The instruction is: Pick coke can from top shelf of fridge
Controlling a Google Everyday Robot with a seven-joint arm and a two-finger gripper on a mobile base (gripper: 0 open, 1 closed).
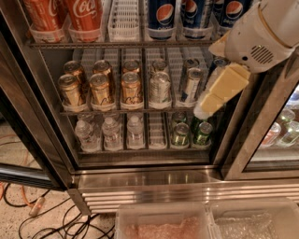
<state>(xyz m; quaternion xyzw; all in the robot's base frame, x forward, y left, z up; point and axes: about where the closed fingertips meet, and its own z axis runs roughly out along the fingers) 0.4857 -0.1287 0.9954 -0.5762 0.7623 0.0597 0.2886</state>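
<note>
Two red coke cans (86, 16) stand side by side at the left end of the top shelf (121, 44) of the fridge (140, 158), each in a clear front cup; their tops are cut off by the frame edge. The fridge stands open, with the coke cans unobstructed. My gripper (208, 105) hangs from the white arm (261, 32) at the upper right. It points down and left in front of the right side of the middle shelf, well right of and below the coke cans, and holds nothing that I can see.
An empty white slotted lane (124, 18) separates the coke cans from blue Pepsi cans (161, 14). Gold-brown cans (100, 88) and silver cans (160, 88) fill the middle shelf. Water bottles (112, 133) and green cans (181, 134) sit below. Cables (42, 219) lie on the floor; a clear bin (163, 224) stands in front.
</note>
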